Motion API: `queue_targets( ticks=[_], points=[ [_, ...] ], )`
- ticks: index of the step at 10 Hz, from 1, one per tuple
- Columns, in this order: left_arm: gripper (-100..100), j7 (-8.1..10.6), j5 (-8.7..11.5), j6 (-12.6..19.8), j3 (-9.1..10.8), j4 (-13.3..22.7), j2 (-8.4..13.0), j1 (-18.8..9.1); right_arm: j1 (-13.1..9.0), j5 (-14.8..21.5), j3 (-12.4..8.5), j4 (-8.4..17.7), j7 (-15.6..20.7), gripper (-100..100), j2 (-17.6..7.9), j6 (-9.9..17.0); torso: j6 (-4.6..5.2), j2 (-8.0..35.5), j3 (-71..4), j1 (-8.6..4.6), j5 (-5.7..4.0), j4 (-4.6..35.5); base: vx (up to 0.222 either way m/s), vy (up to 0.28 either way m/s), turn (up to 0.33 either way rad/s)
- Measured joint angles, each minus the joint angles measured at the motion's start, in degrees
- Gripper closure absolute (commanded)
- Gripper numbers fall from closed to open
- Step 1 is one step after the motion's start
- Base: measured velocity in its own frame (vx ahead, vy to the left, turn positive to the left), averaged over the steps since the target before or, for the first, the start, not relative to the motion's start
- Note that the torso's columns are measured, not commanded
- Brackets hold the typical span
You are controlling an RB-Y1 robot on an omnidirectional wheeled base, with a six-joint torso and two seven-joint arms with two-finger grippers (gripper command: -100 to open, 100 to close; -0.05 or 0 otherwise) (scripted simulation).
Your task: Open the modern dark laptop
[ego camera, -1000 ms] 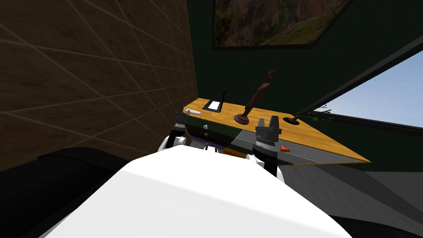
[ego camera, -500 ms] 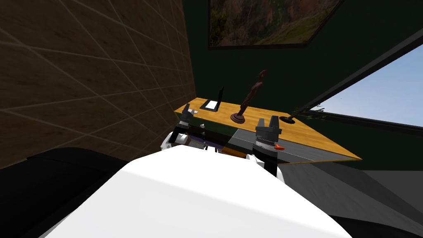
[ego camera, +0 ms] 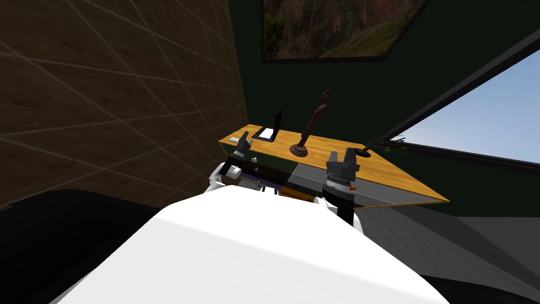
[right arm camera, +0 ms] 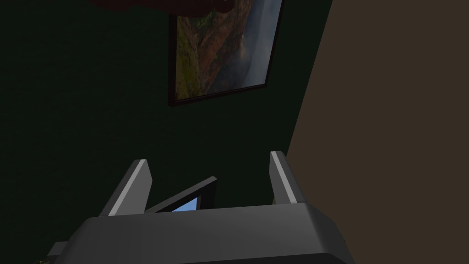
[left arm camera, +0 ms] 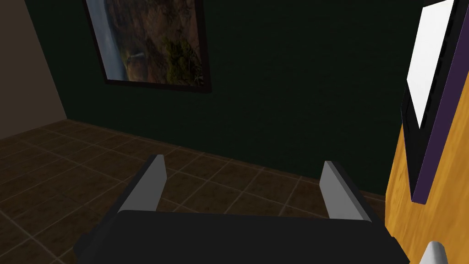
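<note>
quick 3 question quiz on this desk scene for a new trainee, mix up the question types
1. True or false: the laptop lies flat and shut on the desk.
2. Multiple choice: on which side of the dark statuette does the laptop stand, going by the robot's own sides? A left, B right, C directly behind it.
3. Fill in the missing word: the fingers of the left gripper, near the desk's corner, are ___ (open or shut).

Key
1. False: its lid stands up from the base.
2. A
3. open
</note>
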Motion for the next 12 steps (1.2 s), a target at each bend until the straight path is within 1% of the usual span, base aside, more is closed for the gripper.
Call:
queue_targets(
  ticks=[2,3,4,5,6,7,8,10,11,12],
  points=[
    [-100,0.05,1.0,1.4,-1.19,1.5,1.9,-2.8,0.0,0.0,0.0,0.0,0.0,0,0.0,0.0,0.00,0.1,0.0,0.21,0.06,0.0,-0.019,-0.093,0.000],
    [-100,0.00,1.8,2.7,-2.14,2.3,3.4,-4.4,0.0,0.0,0.0,0.0,0.0,0,0.0,0.0,-0.01,0.1,0.0,0.16,0.05,0.0,-0.013,-0.084,0.001],
    [-100,0.03,2.3,3.4,-2.56,2.8,4.3,-5.4,0.0,0.0,0.0,0.0,0.0,0,0.0,0.0,-0.01,0.0,0.0,0.20,0.05,0.0,-0.016,-0.079,0.003],
    [-100,0.15,3.0,3.8,-3.22,4.4,5.7,-7.3,0.0,0.0,0.0,0.0,0.0,0,0.0,0.0,0.00,0.0,0.0,0.20,0.06,0.0,-0.017,-0.108,-0.002],
    [-100,0.37,4.1,5.0,-3.93,5.1,7.5,-8.8,0.0,0.0,0.0,0.0,0.0,0,0.0,0.0,-0.01,0.0,0.0,0.09,0.02,0.0,-0.003,-0.088,0.004],
    [-100,0.44,4.5,5.7,-4.40,6.0,8.4,-10.1,0.0,0.0,0.0,0.0,0.0,0,0.0,0.0,0.00,0.0,0.0,0.16,0.03,0.0,0.005,-0.090,-0.001],
    [-100,0.56,5.3,6.3,-5.04,7.2,10.0,-11.8,0.0,0.0,0.0,0.0,0.0,0,0.0,0.0,0.00,0.0,0.0,0.16,0.04,0.0,0.013,-0.120,0.001],
    [-100,1.01,7.5,8.3,-6.84,10.5,13.8,-15.8,0.0,0.0,0.0,0.0,0.0,0,0.0,0.0,0.00,0.0,0.0,0.03,0.00,0.0,-0.006,-0.125,0.002],
    [-100,1.04,7.9,9.1,-7.30,11.0,14.8,-17.1,0.0,0.0,0.0,0.0,0.0,0,0.0,0.0,-0.01,0.1,0.1,0.20,0.04,0.0,-0.029,-0.082,-0.002],
    [-100,1.09,8.6,10.0,-7.89,11.7,16.4,-18.7,0.0,0.0,0.0,0.0,0.0,0,0.0,0.0,-0.01,0.1,0.1,0.28,0.08,0.0,-0.020,-0.117,-0.002]
  ],
)
